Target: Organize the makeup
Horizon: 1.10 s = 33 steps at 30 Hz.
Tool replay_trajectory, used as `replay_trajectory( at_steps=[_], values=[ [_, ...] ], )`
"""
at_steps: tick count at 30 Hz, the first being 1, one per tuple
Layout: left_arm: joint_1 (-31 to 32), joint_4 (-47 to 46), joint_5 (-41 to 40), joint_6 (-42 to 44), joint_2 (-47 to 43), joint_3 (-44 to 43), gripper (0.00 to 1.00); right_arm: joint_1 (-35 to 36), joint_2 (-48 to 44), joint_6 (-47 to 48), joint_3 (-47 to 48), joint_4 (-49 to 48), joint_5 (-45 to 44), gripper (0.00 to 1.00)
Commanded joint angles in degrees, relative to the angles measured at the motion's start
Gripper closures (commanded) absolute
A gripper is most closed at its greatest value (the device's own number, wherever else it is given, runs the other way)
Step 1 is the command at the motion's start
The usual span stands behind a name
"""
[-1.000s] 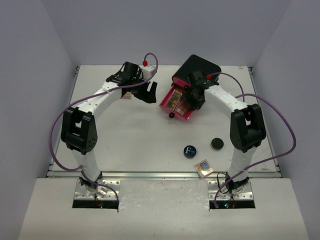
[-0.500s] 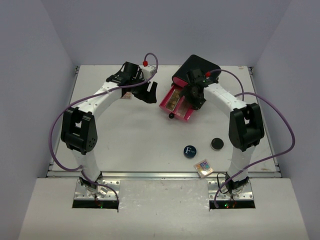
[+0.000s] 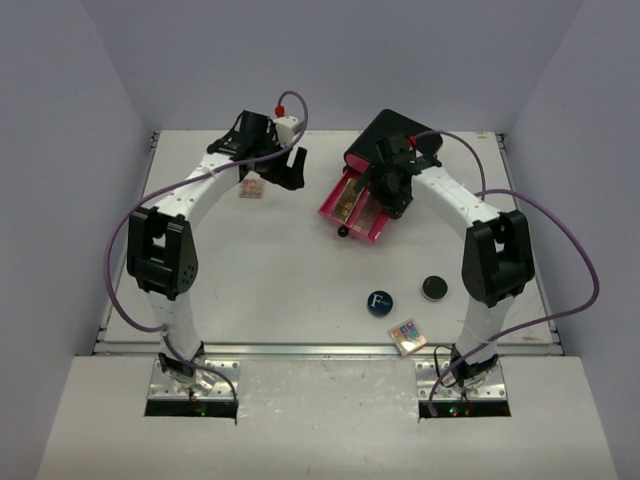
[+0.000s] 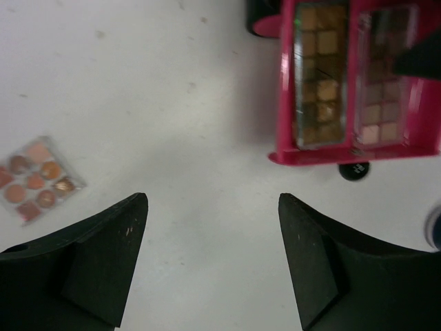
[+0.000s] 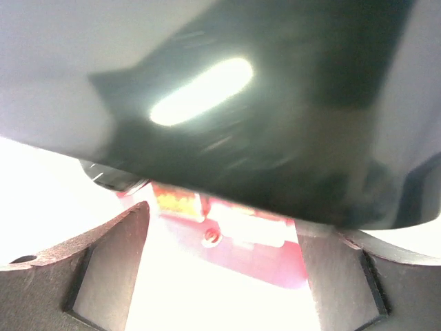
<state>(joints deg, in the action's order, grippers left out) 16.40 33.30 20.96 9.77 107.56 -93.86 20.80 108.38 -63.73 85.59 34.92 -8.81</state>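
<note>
Starting big: looking at the table [image 3: 300, 270] with the black box [image 3: 398, 130] sitting toward the far edge, right of centre, its pink drawer [image 4: 344, 153] hanging open toward the middle. Spotting two long brown palettes [image 4: 320, 76] lying side by side in that drawer already. Guessing at light, rigid, flat plastic for every palette here, so thinking of pinching across the short width at the thin edges, and going gentle given the probably crack-prone powder inside. Finding the small square palette [image 3: 252, 186] lying loose near the far edge, left of centre, just beside the left gripper [image 3: 283, 172], and the multicoloured palette [image 3: 408, 335] right at the near edge by the base of the right arm [image 3: 470, 210]. Noticing the blue compact [image 3: 379, 301] and the black compact [image 3: 433, 288] a bit in from that near edge, close together but not touching; expecting smooth, slippery discs, so gripping straight across the rim. Seeing the left arm [image 3: 185, 205] reaching far and curling inward, wrist pointing down, fingers spread wide with nothing between them. Seeing the right gripper [image 3: 392, 195] hovering over the open drawer, fingers also apart and clamping nothing.
</note>
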Motion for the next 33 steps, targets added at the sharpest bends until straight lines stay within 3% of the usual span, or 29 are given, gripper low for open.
replay_trajectory(
  at_steps=[1, 2, 4, 10, 17, 30, 33],
  values=[
    [-4.77, -4.65, -11.18, 2.03, 3.89, -4.88, 0.18, 0.03, -5.37, 7.93, -0.93, -5.18, 6.67, 0.16],
    [-5.01, -5.96, -13.83, 2.76, 5.07, -5.00, 0.07, 0.07, -6.05, 8.70, -1.57, -5.64, 7.43, 0.16],
    [-5.17, -7.50, -19.14, 4.15, 7.62, -5.88, 0.00, 0.12, -7.62, 10.72, -2.89, -7.12, 8.68, 0.16],
    [-6.19, -3.92, -25.43, 4.88, 20.42, -17.40, 0.00, 0.12, -10.55, 14.28, -5.87, -10.75, 15.81, 0.16],
    [-6.72, -3.65, -32.80, 4.00, 27.72, -21.20, 0.00, 0.28, -12.95, 16.92, -7.38, -12.05, 19.51, 0.16],
    [-8.69, -1.36, -25.94, 0.11, 27.85, -14.73, 0.00, 0.47, -18.92, 19.06, -10.72, -12.03, 16.81, 0.16],
    [-8.99, -1.16, -22.61, -0.82, 27.63, -12.59, 0.06, 0.47, -20.44, 19.81, -10.93, -12.17, 16.95, 0.16]
  ],
)
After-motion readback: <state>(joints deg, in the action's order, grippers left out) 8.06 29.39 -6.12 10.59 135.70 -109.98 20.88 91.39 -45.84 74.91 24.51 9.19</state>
